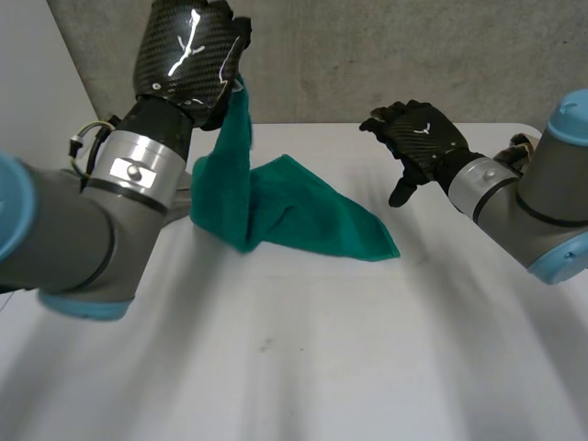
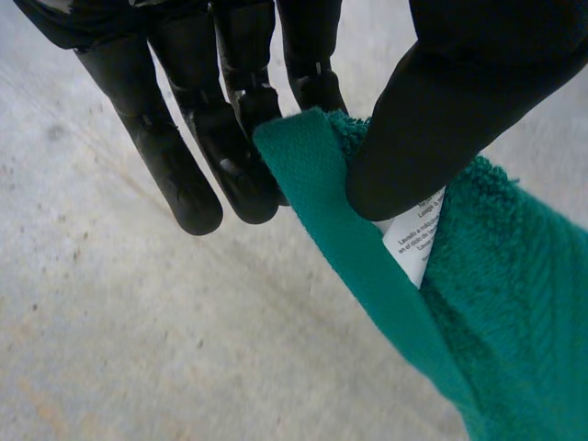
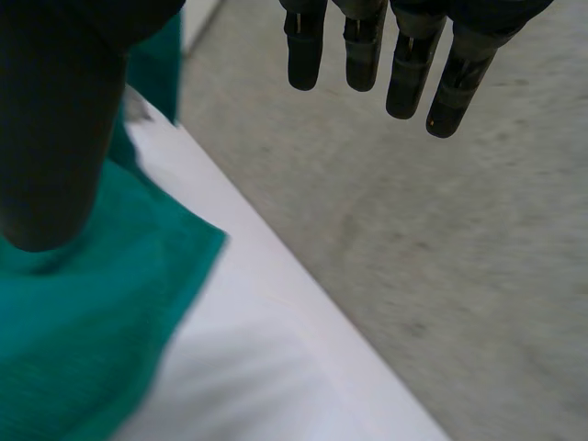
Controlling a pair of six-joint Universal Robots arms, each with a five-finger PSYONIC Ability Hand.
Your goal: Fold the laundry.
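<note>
A green towel [image 1: 294, 211] lies partly on the white table [image 1: 303, 349], with one corner lifted high at the left. My left hand [image 1: 197, 55] holds that raised corner, thumb pinching the hem [image 2: 312, 184] against the fingers [image 2: 230, 156], beside a white care label [image 2: 418, 234]. The cloth hangs from it down to the table. My right hand [image 1: 418, 138] hovers above the table to the right of the towel, open, its fingers [image 3: 367, 55] straight and holding nothing. In the right wrist view the towel [image 3: 83, 312] lies beneath the thumb.
A grey concrete wall [image 1: 386, 55] stands behind the table's far edge [image 3: 276, 276]. The near half of the table is bare white surface.
</note>
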